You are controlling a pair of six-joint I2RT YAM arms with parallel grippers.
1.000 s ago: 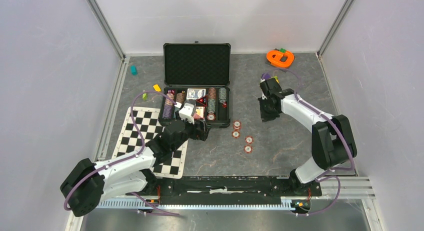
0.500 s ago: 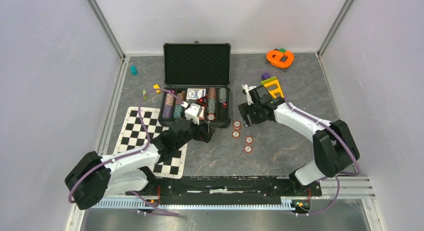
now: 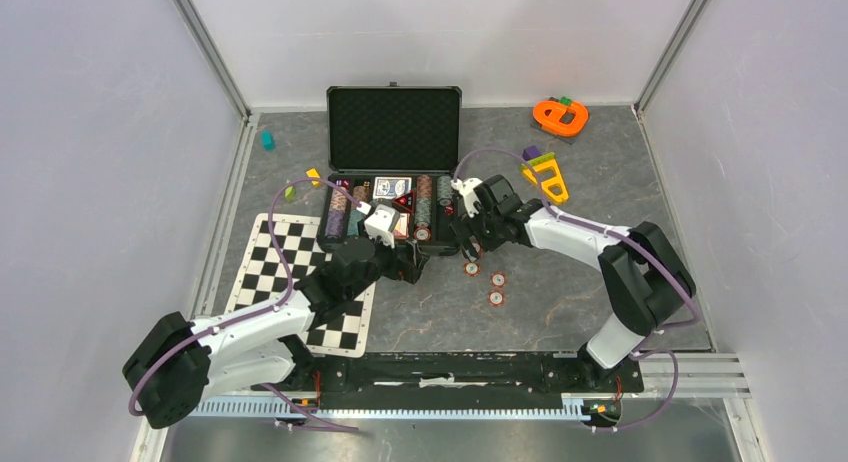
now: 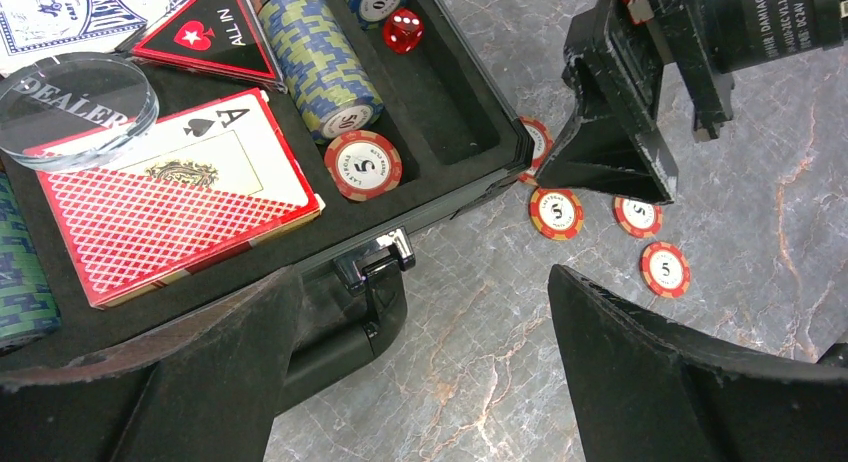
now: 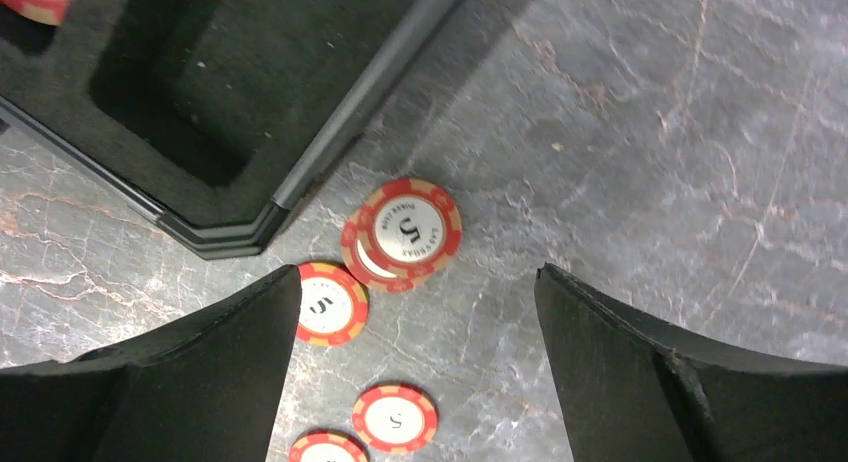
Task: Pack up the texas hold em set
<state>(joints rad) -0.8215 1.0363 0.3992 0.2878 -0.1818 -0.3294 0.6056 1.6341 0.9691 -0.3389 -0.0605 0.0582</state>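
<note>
The black briefcase (image 3: 393, 132) lies open at the back middle, its tray holding coloured chip stacks (image 4: 318, 70), a red card deck (image 4: 175, 197), a clear dealer button (image 4: 75, 107) and a red die (image 4: 403, 29). Several red-white poker chips (image 3: 496, 279) lie on the table by the case's front right corner (image 5: 222, 234); two of them overlap (image 5: 403, 232). My right gripper (image 5: 418, 274) hovers open just over these chips (image 5: 394, 418), holding nothing. My left gripper (image 4: 420, 277) is open and empty in front of the case handle (image 4: 378, 300).
A black-white checkered mat (image 3: 283, 272) lies under the left arm. A yellow and purple toy (image 3: 546, 174) sits right of the case, and an orange toy (image 3: 560, 115) is at the back right. Small teal (image 3: 267, 139) and yellow (image 3: 313, 175) pieces lie left of the case.
My right arm has swung left, away from the yellow toy, to the chips at the case's front right corner. The left arm has barely moved.
</note>
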